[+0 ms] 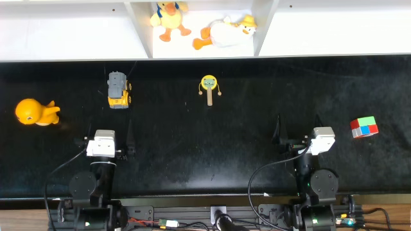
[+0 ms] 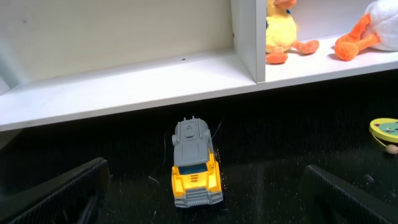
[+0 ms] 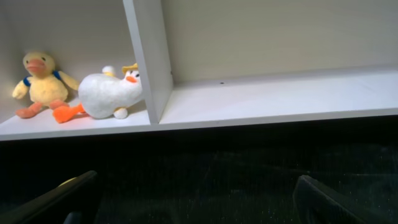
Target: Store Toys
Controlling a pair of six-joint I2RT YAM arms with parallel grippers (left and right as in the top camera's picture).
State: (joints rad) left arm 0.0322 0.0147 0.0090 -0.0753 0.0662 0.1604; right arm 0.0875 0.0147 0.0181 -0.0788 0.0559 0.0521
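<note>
If closing off-centre on the toy truck (image 2: 196,167), risks rolling it away on its wheels: left gripper (image 1: 110,131), spread wide and empty, like the right gripper (image 1: 297,128).

Black tabletop (image 1: 192,151), white shelf unit (image 1: 64,32)

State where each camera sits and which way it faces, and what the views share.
Top view: fixed overhead, looking down on the black table; both arms stand at the bottom edge, with left gripper and right gripper.
Left wrist view: on the left wrist, facing the white shelf past the toy truck; own fingers at the bottom corners.
Right wrist view: on the right wrist, facing the white shelf; own fingers at the bottom corners.
Shared: all three show the yellow plush duck and white plush duck.
</note>
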